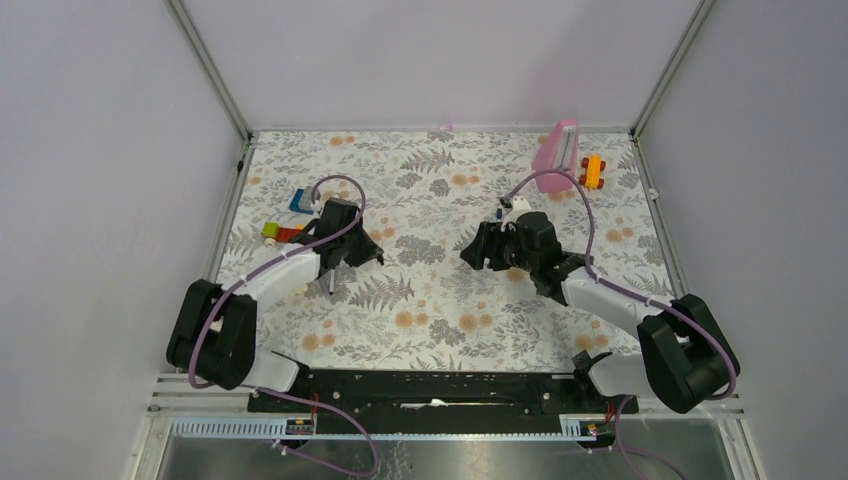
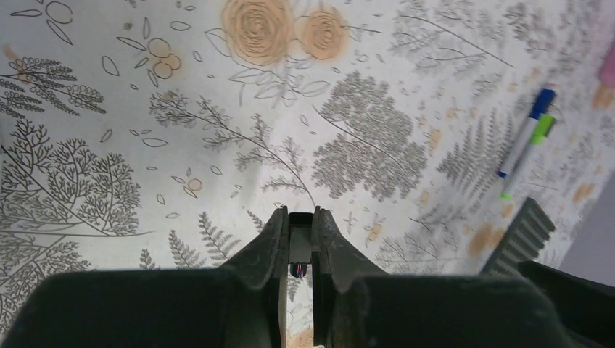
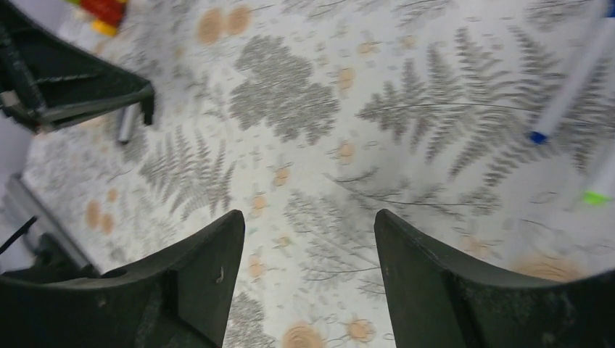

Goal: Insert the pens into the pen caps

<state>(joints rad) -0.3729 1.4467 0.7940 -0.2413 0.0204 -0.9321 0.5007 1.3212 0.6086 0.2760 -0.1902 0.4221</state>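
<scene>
Pens: three thin white marker pens with coloured tips. One of them (image 3: 127, 123) lies on the bench under the left arm. The other two lie side by side on the flowery bench (image 1: 420, 330), close in front of the right arm.
Other two pens: a blue-tipped pen (image 2: 519, 144) and a green-tipped pen (image 2: 523, 166), just beside each other.
Caps: a small blue tube (image 2: 542, 101) and a small green tube (image 2: 542, 128) sit at the far ends of those two pens. They look like the pen caps. It is too small to tell if they are pushed on or only lying there. A small black cap is in the left pincer.
Left pincer (image 2: 301, 217): clenched on a small black cap, which points down at the bench.
Right pincer (image 3: 308, 217): released, its fingers wide apart with nothing between them, hanging over the bench near two of the lying pens.
Step in hand: it looks like the black cap is gripped and lifted, and it now needs its pen.
Next move: the right pincer should likely go toward the left one to work with the matching cap, whose open end must face the pen. The pen tip must line up straight with that tiny hole, so a slow, careful push is needed.
</scene>
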